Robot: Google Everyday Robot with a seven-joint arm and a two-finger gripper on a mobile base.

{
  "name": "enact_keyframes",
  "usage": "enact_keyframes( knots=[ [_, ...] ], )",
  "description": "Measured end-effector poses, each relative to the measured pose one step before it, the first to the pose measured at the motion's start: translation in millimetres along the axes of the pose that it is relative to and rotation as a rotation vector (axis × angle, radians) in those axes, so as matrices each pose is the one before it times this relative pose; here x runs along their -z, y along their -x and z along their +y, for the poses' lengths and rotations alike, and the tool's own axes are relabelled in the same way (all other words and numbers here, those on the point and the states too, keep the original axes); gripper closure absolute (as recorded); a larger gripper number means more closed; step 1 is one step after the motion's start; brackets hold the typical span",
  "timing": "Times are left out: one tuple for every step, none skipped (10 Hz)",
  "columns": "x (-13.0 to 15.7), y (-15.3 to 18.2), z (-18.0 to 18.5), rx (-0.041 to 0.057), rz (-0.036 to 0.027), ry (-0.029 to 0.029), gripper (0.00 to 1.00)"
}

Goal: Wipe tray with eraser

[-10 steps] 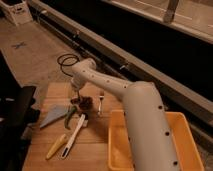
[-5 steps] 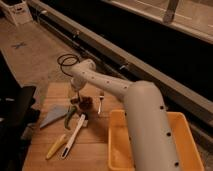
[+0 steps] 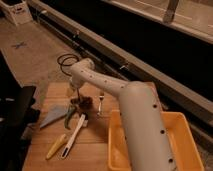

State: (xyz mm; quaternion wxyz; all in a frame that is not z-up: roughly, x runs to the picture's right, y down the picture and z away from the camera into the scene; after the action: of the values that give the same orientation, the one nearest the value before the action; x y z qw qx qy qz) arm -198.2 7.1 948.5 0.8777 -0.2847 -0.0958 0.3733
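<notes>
A single camera sits high and close behind the arm (image 3: 142,125), looking forward and down across the wooden table (image 3: 92,147). The arm's bulk fills the 5 o'clock foreground. The gripper (image 3: 75,99) hangs at about 9 o'clock from centre, over the table's far half.

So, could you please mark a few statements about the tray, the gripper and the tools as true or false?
1. The tray is yellow. True.
2. The gripper is inside the tray. False: it hangs over the table, near the fork, away from the tray.
3. A fork lies on the table. True.
4. The brush lies in the tray. False: it lies on the table beside the tray.
</notes>
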Motion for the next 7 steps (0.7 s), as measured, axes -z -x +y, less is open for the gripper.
enact_keyframes(
  knots=[
    [-2.74,-0.34,-1.9,-0.01349,0.00173,-0.00203,0.34],
    [-3.54,-1.17,-1.25,-0.00874,0.00441,0.00029,0.34],
    [-4.71,-1.27,-2.18,-0.01271,0.00673,0.00094,0.34],
    [-7.26,-2.32,-1.37,-0.01169,0.00985,0.00289,0.34],
    [-2.59,0.24,-0.35,-0.00663,0.00499,0.00328,0.34],
    [-7.38,-1.9,0.78,-0.00755,0.01217,0.0089,0.34],
    [-6.45,-1.0,1.8,-0.0011,0.01082,0.01129,0.34]
  ],
)
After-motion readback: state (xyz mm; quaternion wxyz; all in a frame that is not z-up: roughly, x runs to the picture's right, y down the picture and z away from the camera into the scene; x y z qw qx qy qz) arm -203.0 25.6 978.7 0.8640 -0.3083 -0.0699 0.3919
